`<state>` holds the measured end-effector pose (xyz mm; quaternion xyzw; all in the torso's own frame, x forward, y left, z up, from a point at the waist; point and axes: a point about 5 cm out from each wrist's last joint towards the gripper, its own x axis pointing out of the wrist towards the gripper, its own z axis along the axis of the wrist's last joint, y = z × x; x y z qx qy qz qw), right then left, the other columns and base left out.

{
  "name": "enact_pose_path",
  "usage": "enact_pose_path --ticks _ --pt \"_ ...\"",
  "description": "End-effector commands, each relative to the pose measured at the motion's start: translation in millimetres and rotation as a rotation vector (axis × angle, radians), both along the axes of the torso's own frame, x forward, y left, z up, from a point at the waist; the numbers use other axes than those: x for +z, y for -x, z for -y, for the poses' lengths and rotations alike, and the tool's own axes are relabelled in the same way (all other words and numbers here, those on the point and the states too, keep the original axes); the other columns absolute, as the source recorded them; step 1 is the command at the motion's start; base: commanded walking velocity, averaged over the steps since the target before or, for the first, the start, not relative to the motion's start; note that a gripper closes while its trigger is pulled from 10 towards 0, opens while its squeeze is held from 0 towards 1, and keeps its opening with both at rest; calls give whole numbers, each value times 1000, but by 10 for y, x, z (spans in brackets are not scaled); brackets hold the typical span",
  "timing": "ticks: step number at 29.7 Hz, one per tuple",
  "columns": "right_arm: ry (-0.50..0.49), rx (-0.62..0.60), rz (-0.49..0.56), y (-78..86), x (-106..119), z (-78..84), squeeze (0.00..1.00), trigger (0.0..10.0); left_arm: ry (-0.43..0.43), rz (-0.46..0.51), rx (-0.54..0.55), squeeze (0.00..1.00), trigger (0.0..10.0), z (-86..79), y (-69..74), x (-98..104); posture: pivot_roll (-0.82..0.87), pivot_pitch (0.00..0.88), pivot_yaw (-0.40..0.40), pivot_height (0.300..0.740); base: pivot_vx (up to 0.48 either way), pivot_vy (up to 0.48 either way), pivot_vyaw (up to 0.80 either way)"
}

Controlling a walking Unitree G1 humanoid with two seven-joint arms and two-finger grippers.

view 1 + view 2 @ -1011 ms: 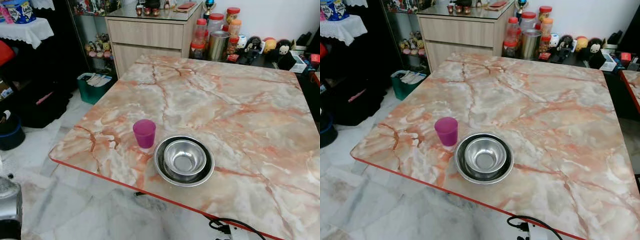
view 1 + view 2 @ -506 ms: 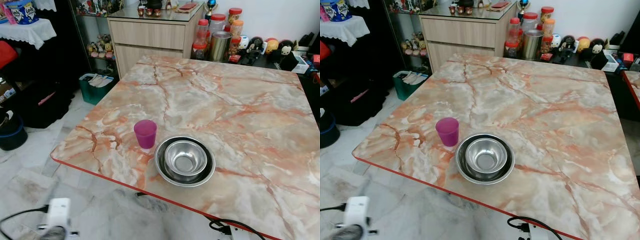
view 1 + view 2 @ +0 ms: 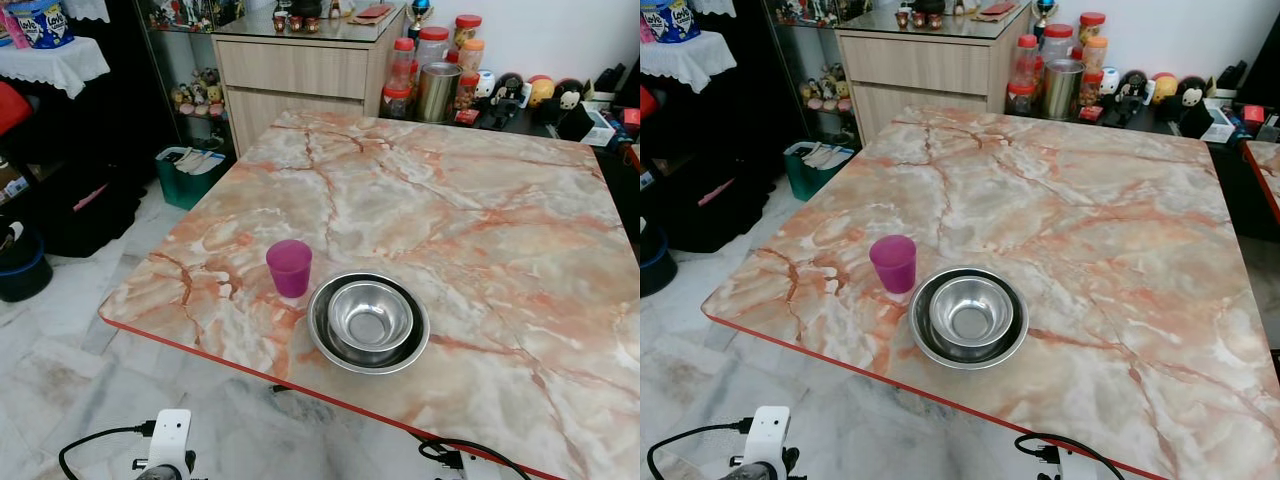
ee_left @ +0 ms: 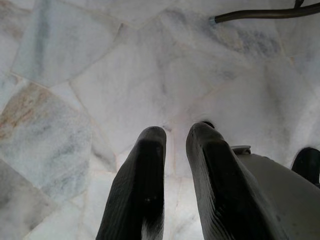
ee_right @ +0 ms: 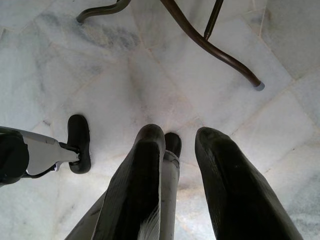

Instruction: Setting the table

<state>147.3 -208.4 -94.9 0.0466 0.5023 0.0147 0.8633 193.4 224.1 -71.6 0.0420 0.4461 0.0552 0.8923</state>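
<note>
2 things sit near the table's (image 3: 480,200) front edge: going left to right, a purple cup (image 3: 289,268), then a small steel bowl (image 3: 370,316) nested in a bigger steel bowl (image 3: 330,345), cup just beside it. None of that has moved since 0.5 s ago. What changed is my white left wrist camera, which now shows further right. Left gripper (image 4: 175,145) hangs over the tiles, fingers slightly apart, empty. Right gripper (image 5: 180,147), same deal, small gap.
</note>
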Motion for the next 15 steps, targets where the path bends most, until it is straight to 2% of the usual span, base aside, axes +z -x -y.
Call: enact_pose_path --ticks 1,7,11,15 --pt "4 -9 14 -28 16 23 0 10000 -12 -6 -6 0 10000 8 21 -15 75 0 1 740 0 0 0" --pt "4 -9 12 -27 15 25 0 10000 -21 -13 -6 0 10000 -4 67 -35 75 0 1 740 0 0 0" --pt "13 -12 10 -30 18 40 0 10000 -23 -24 -27 0 10000 5 129 -65 72 0 -2 740 0 -370 0" --pt "7 -22 10 -30 18 42 0 10000 -13 -12 -27 0 10000 7 130 -63 73 0 -7 740 0 -375 -100"
